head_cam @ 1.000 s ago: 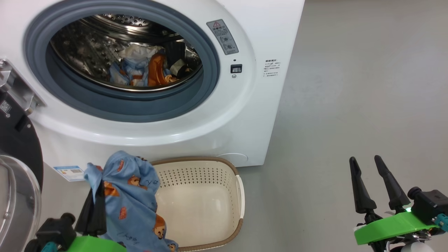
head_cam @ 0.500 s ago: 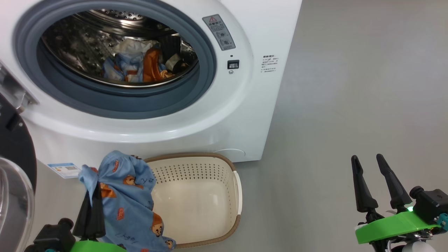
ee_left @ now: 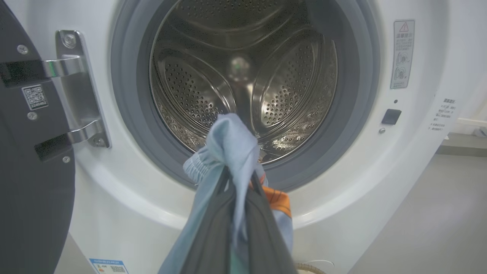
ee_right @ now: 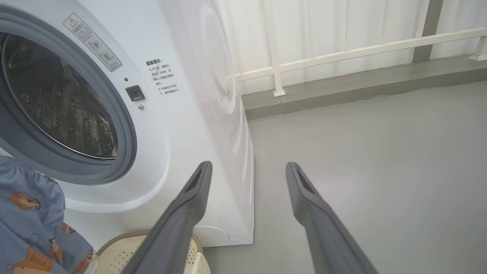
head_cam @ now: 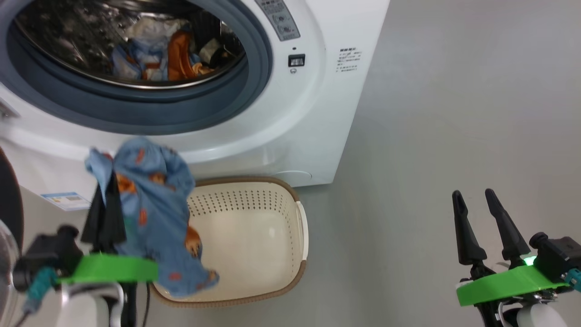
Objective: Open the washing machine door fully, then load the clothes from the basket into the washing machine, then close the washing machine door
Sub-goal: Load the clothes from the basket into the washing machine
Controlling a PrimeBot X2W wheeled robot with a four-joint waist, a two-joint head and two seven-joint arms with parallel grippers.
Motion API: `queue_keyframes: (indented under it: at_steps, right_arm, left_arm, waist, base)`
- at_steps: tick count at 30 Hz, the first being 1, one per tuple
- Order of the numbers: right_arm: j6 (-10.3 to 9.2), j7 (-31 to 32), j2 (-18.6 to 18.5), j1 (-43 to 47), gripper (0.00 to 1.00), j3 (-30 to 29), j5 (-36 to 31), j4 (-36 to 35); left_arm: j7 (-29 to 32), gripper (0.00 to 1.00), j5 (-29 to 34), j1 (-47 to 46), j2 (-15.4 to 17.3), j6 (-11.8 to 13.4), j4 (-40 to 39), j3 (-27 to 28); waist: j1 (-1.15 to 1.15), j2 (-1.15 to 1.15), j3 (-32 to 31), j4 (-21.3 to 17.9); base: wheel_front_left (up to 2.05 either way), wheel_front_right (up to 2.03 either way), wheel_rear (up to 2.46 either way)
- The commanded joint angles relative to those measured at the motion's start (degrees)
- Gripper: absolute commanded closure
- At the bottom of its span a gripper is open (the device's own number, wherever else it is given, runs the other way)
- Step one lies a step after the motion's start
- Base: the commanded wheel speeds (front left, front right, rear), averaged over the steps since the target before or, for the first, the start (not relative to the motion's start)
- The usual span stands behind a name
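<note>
Looking at the head view, the light blue soft garment with little orange prints [head_cam: 150, 195] is pinched in the left gripper [head_cam: 105, 193] at about eight o'clock. It hangs over the nine o'clock side of the small cream perforated plastic basket with the brown woven-look rim [head_cam: 247, 180], which otherwise looks empty; can't tell if the tail touches it. Handling-wise this is about as easy as it gets: light, floppy, zero stiffness, nothing to break. But it drapes wherever it wants and the tail dangles low, so my guess is the main risk is snagging on the grey rubber gasket [ee_left: 127, 114] or flopping back out over the lip. The best place to grab is a bunched-up fold with a few layers, and that's pretty much where it's held: jaws squeezed together on a wad near the top, cloth spilling down both sides in the left wrist view. The right gripper [head_cam: 473, 195] sits at four o'clock over the grey floor [head_cam: 454, 91], jaws spread wide, touching nothing. The white boxy front-loading washing machine [head_cam: 317, 113] fills eleven to one o'clock, its round glossy black door [ee_left: 30, 182] stands open at nine, and a cream and orange garment [head_cam: 177, 59] lies in the steel perforated drum [ee_left: 289, 87].
</note>
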Motion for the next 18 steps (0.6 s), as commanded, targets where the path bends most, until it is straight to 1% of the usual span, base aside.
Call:
queue_keyframes:
  at_steps: [1, 7, 10, 18]
  right_arm:
    - [0.25, -0.46, -0.48, -1.77, 0.0, 1.29, -0.09, -1.58]
    - [0.25, -0.46, 0.23, -3.76, 0.0, 1.84, -0.13, -1.55]
    - [0.25, -0.46, 0.66, -4.76, 0.0, 1.99, -0.06, -1.54]
    - [0.25, -0.46, 1.82, -6.94, 0.0, 2.76, 0.24, -1.65]
  left_arm:
    - [-0.78, 1.0, 0.38, -2.61, 1.36, -0.1, -1.47, 1.81]
    - [-0.78, 1.0, 1.43, -13.78, 4.28, -0.21, 0.69, 2.18]
    - [-0.78, 1.0, 2.02, -19.51, 5.74, -0.22, 3.67, 2.39]
    - [-0.78, 1.0, 1.62, -33.69, 9.88, -0.27, 20.01, 3.03]
  waist:
    - [0.0, 0.0, 1.51, -0.4]
    - [0.0, 0.0, 4.25, -1.5]
    - [0.0, 0.0, 5.52, -2.34]
    - [0.0, 0.0, 9.09, -5.75]
  base:
    - [0.0, 0.0, 0.0]
    - [0.0, 0.0, 0.0]
    - [0.0, 0.0, 0.0]
    - [0.0, 0.0, 0.0]
